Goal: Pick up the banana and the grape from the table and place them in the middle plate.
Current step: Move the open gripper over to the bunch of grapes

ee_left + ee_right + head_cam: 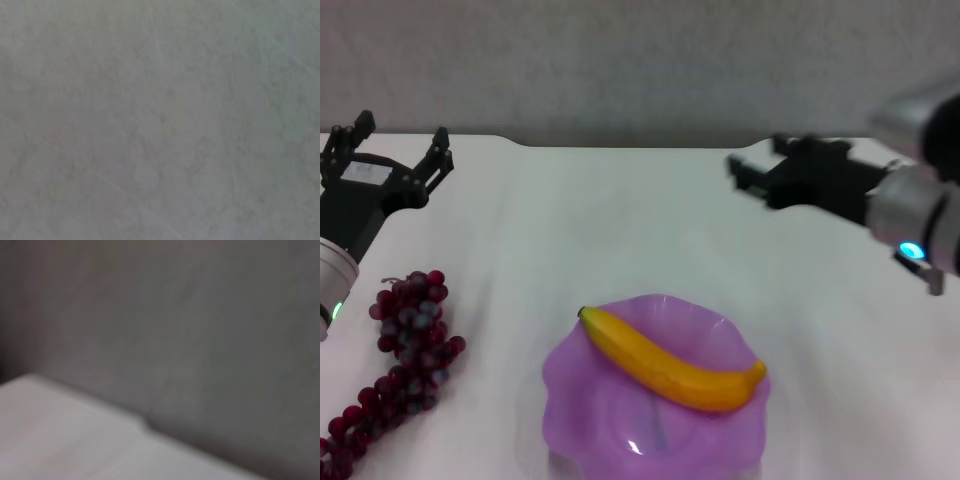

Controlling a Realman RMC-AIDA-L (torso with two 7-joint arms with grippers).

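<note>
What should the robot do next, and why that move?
Probably lower the left pincer onto the grape. The banana already lies across the middle plate, while the grape sits on the table just below that open pincer. The right pincer hangs empty, farther away.

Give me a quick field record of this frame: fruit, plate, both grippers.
banana: lying across the middle plate, both ends near the rim
grape: on the table, to the plate's left, apart from it
left gripper: fingers open, empty, beyond the grape
right gripper: raised at far right, empty, fingers open
remaining: grape not yet in plate
</note>
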